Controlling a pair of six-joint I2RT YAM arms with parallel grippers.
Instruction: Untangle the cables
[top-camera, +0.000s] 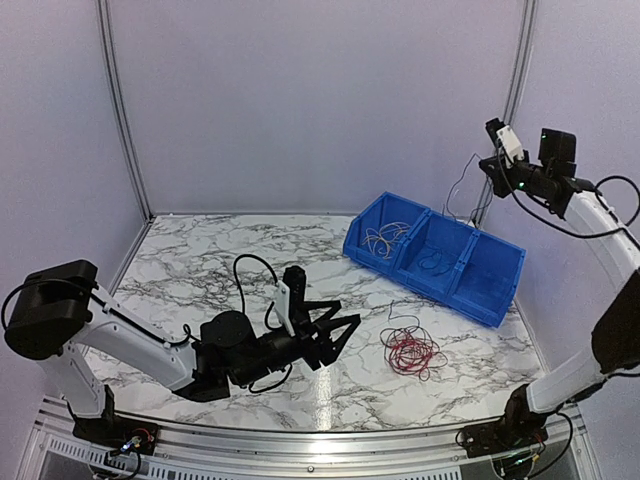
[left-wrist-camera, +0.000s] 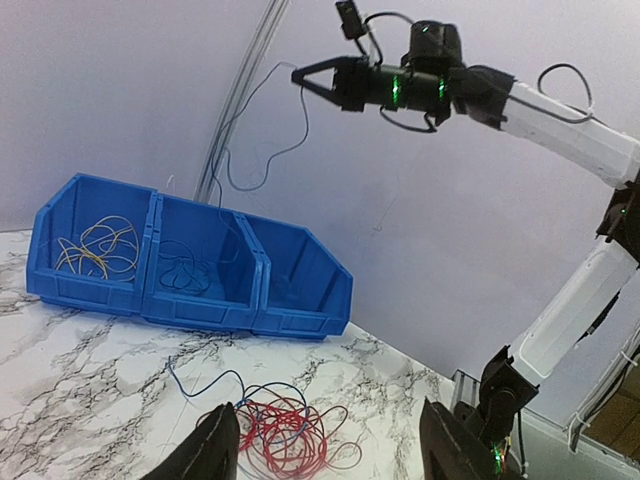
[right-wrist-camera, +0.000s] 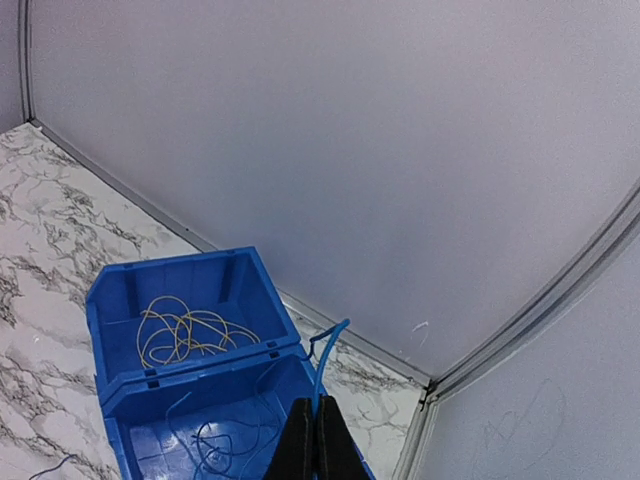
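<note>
Recorded marble table (top-camera: 200, 260) carrying a blue bin (top-camera: 480, 295) of 3 compartments at far right. Found left gripper (top-camera: 343, 338) low over the table, jaws wide apart and gripping nothing, near red cables (top-camera: 412, 352) tangled on the marble between it and the bin. Found right gripper (left-wrist-camera: 297, 75) high above the bin, pinched tight on 1 dark blue cable (left-wrist-camera: 262, 160) hanging loose. Saw tan cables (right-wrist-camera: 190, 335) in the left compartment and blue loops (left-wrist-camera: 185, 275) in the middle one. Could not trace the hanging cable's lower end. Left finger bases cut off in the wrist view.

Left fingers (left-wrist-camera: 215, 452), bases past the bottom edge
</note>
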